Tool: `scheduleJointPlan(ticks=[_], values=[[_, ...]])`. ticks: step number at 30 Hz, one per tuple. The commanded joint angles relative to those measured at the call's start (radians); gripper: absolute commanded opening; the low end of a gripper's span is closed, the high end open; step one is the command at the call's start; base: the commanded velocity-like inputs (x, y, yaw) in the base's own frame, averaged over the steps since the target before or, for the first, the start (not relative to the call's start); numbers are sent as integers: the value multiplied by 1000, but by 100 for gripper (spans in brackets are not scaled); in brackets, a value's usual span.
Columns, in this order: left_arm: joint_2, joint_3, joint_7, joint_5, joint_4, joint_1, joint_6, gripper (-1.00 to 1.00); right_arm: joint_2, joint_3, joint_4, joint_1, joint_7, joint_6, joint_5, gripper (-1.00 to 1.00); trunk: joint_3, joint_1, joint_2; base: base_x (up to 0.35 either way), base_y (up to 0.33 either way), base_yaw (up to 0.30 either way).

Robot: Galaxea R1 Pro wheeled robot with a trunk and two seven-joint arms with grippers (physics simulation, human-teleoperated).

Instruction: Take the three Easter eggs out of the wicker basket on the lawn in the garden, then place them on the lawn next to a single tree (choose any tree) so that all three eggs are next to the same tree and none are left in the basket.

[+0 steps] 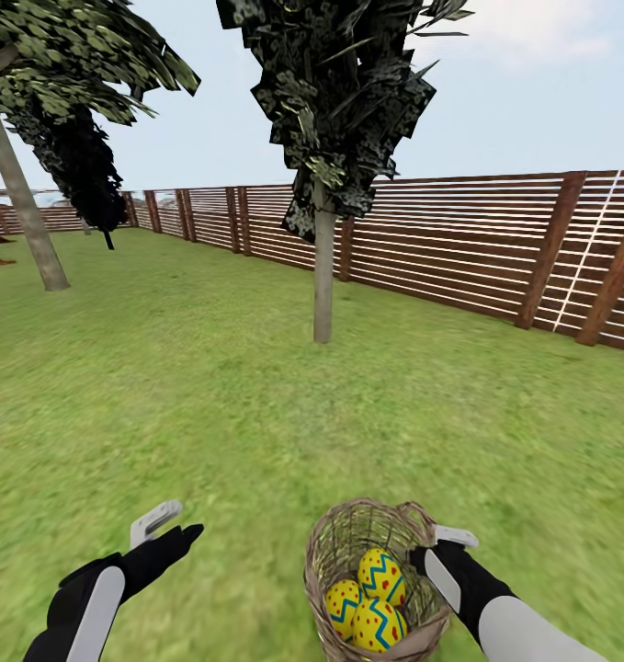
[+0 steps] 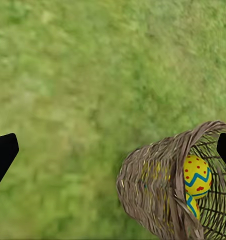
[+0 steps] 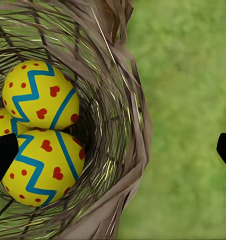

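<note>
While straddled by the right gripper [image 3: 113, 150], wicker basket [image 3: 127, 120] rim.

The lawn [image 1: 210, 386] is viewed forward and downward from the head camera, out to the fence [image 1: 495, 248]. Grass is viewed straight down from the left wrist camera. The wicker basket [image 3: 117, 125] is viewed closely from the right wrist camera and is shared by all views.
</note>
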Motion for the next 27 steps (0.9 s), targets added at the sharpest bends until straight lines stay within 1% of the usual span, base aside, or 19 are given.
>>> scheduleJointPlan(ticks=[1, 6, 7, 10, 11, 19, 23, 27], values=[[-1, 2, 8, 11, -4, -1, 5, 100, -4, 8, -2, 0, -6, 6, -8, 100, -4, 4, -8, 7, 0, 0], [-2, 1, 9, 11, -8, -1, 5, 100, -9, 9, -2, -1, -6, 6, -9, 100, -20, 23, -43, 2, 0, 0], [-8, 7, 13, 8, -2, -1, -1, 100, -7, 15, -7, -7, -12, 12, -5, 100, -20, 23, -42, 0, 0, 0], [-25, 1, 11, 6, 15, -1, -6, 100, -5, 19, -7, -7, -20, 1, -2, 100, -20, 23, -42, 0, 0, 0], [-31, -2, 11, 5, 21, -1, -6, 100, -10, 22, -8, -7, -14, -4, 4, 100, -20, 23, -42, 0, 0, 0], [-28, -6, 11, 2, 64, -1, -8, 100, -17, 25, -8, -7, -11, -47, 50, 100, -20, 23, -42, 0, 0, 0], [-27, -5, 11, 2, 67, -1, -8, 100, -17, 24, -8, -7, -10, -46, 72, 100, -20, 23, -42, 0, 0, 0], [-26, -4, 11, 2, 68, -1, -8, 100, -17, 25, -9, -7, -9, -47, 75, 100, -20, 23, -42, 0, 0, 0]])
